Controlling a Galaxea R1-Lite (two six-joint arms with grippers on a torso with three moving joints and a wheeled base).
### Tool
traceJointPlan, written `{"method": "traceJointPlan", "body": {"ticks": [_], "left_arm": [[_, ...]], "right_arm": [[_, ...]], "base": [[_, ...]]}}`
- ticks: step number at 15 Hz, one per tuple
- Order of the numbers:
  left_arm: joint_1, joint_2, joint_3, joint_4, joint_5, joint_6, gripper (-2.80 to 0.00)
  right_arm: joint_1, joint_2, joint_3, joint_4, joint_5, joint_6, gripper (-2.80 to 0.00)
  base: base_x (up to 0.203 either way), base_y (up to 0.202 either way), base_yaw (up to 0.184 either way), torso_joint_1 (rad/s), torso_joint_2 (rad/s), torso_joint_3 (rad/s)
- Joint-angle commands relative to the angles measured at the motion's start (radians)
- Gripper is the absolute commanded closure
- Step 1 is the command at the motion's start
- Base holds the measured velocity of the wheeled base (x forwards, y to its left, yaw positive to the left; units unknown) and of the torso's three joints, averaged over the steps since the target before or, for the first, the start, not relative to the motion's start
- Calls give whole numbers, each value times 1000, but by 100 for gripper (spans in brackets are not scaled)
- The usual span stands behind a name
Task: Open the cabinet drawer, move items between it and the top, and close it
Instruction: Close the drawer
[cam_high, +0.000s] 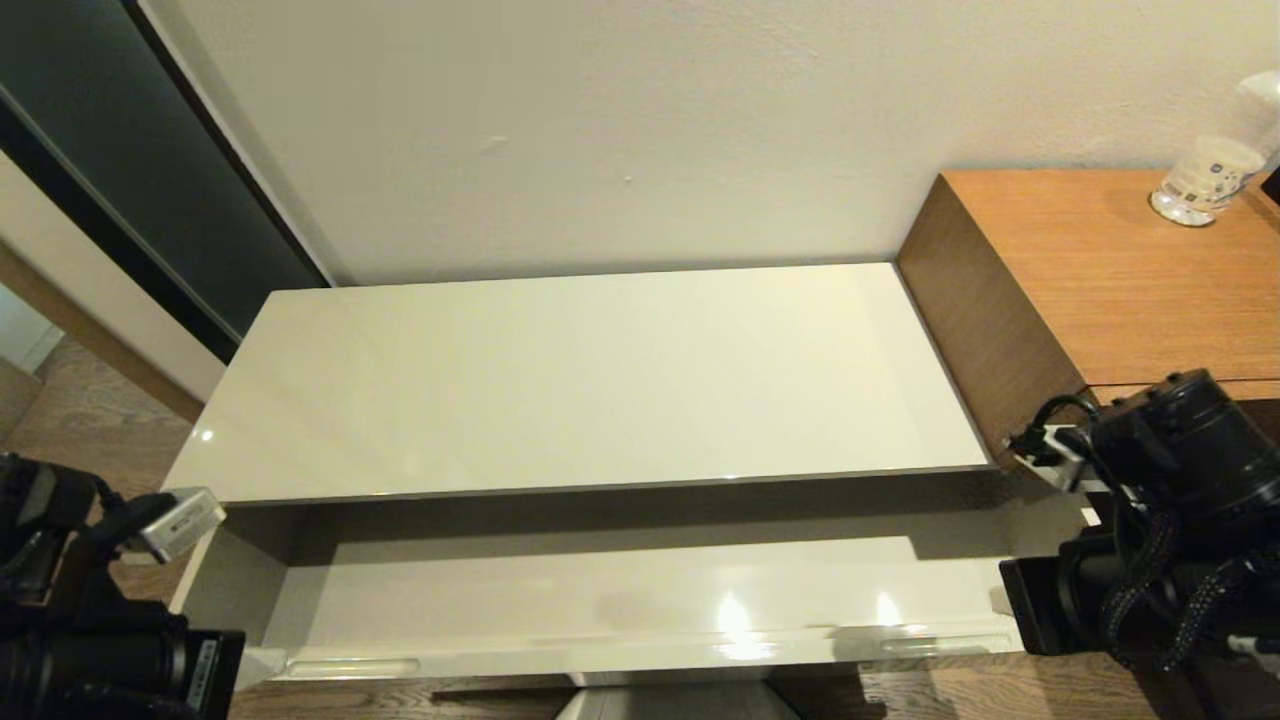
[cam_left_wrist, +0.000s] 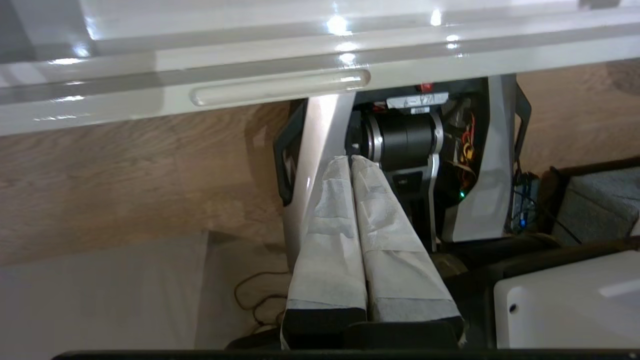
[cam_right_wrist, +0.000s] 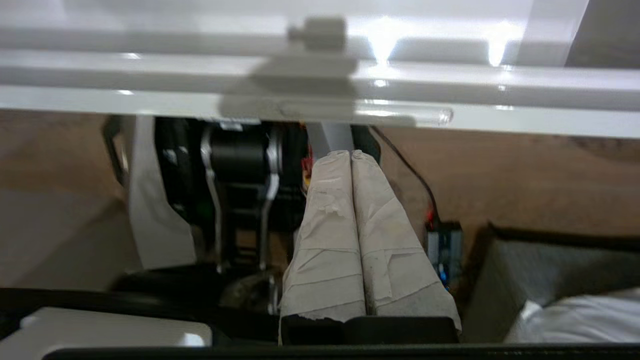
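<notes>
**Drawer Open, Both Grippers Closed and Empty**

Nearest the robot, the left gripper (cam_left_wrist: 350, 159) is being held just in front of the drawer (cam_high: 640, 590), beside its left slot handle (cam_left_wrist: 280, 87); its padded fingers (cam_left_wrist: 330, 240) are pressed together with nothing between them. The right gripper (cam_right_wrist: 350, 154) is being held likewise below the right slot handle (cam_right_wrist: 365, 112), fingers touching, nothing gripped. Neither is touching the front.

The drawer is standing pulled out from the cabinet (cam_high: 240, 560), its cream interior showing no items in the visible part. Beyond it, the top (cam_high: 580, 370) is lying bare and glossy. To the right, a clear bottle (cam_high: 1205, 175) is resting on the wooden desk (cam_high: 1100, 270).

Risks being noted: no item is being seen for transfer, so the move step may stall. If the drawer is being pushed from one handle only, it may be skewed and jammed. Closed fingers may be slipping off the glossy front.
</notes>
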Motion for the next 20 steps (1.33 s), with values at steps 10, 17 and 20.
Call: {"method": "traceJointPlan", "body": {"ticks": [10,17,20], "left_arm": [[-69,209,215,-228,9,-4,0],[-70,337,257,-407,11,-17,0],[-70,368,278,-488,11,-20,0]], "right_arm": [[10,222,80,-1,58,82,0],[11,315,107,-79,62,82,0],[11,350,120,-129,62,82,0]], "base": [[0,0,0,0,0,0],[0,0,0,0,0,0],[0,0,0,0,0,0]]}}
